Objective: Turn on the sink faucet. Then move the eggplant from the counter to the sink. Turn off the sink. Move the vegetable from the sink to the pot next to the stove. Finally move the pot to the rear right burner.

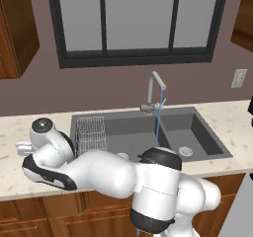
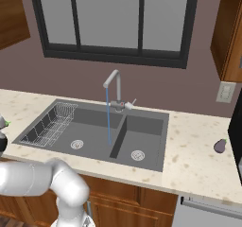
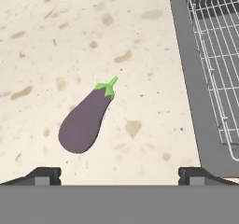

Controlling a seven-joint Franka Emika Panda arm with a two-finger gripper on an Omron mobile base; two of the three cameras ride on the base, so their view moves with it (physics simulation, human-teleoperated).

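One thin stream of water [image 1: 158, 120] runs from the faucet [image 1: 155, 89] into the sink [image 1: 207, 141] in my left base view. My right base view shows a second eggplant [image 2: 220, 145] far right on the counter [image 2: 198, 162]. My hand view shows the eggplant [image 3: 87, 116] lying on the counter beside the dish rack [image 3: 217, 55], with my gripper [image 3: 119, 174] spread wide above it. It is oblong, so it could roll away if I pinch off-center.

Kitchen's got a dusty mauve wall [image 1: 113, 90] with a big dark-framed window [image 1: 136, 21] split into 3 panes, pale grey glass, flat even light. Reddish-brown wood upper cabinets [image 1: 17, 31] hang on both sides of it. Beige speckled stone counter [image 2: 198, 160] runs along the wall, matching wood cupboard doors [image 1: 44, 211] below. A white outlet plate [image 2: 226, 92] sits on the wall to the right.
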